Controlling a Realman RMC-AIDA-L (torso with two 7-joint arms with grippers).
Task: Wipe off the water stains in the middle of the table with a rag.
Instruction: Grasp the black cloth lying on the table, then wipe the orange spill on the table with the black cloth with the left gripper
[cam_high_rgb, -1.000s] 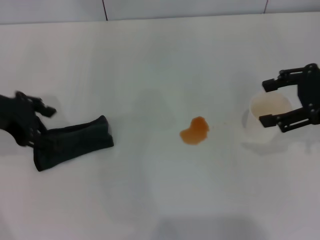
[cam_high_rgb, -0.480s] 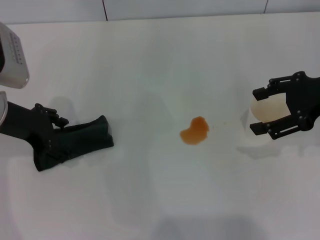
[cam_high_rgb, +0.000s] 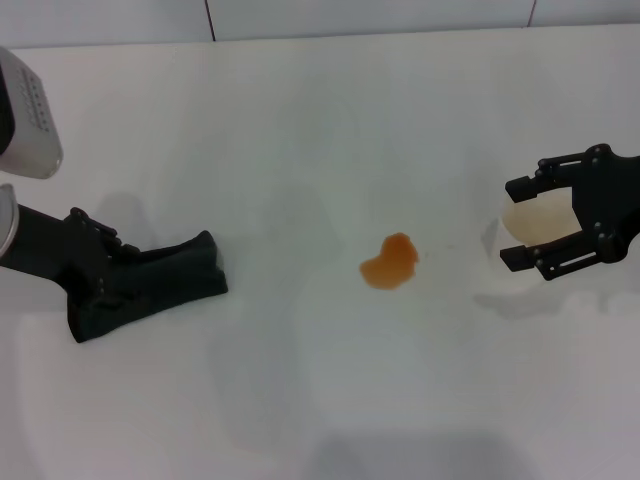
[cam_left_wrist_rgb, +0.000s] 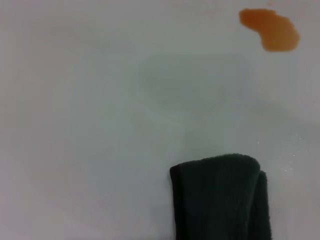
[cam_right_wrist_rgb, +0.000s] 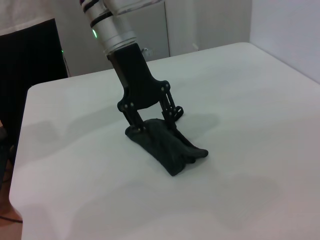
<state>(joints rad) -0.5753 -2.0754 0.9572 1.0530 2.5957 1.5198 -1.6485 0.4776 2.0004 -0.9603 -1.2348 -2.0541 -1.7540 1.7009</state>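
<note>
Now the left hand (cam_high_rgb: 100, 262) is down on the near-left part of the white desk (cam_high_rgb: 320, 120), its fingers (cam_right_wrist_rgb: 134, 119) set on either side of the outer end of the rag (cam_high_rgb: 150, 285). From the right wrist view the fingertips press into the cloth at the desk surface, so the hand is closing on the rag's end. The rag, a dark green-black folded cloth, lies flat and oblong, its free end pointing toward the middle of the desk. The water stains (cam_high_rgb: 390, 262), a small orange-brown puddle, sit in the middle of the desk, well apart from the rag and untouched. In the left wrist view the rag's free end (cam_left_wrist_rgb: 220, 197) and the puddle (cam_left_wrist_rgb: 270, 29) show with bare desk between them. The right hand (cam_high_rgb: 560, 225) hangs at the right side with its fingers spread wide, released, above a white paper cup (cam_high_rgb: 535, 220).
</note>
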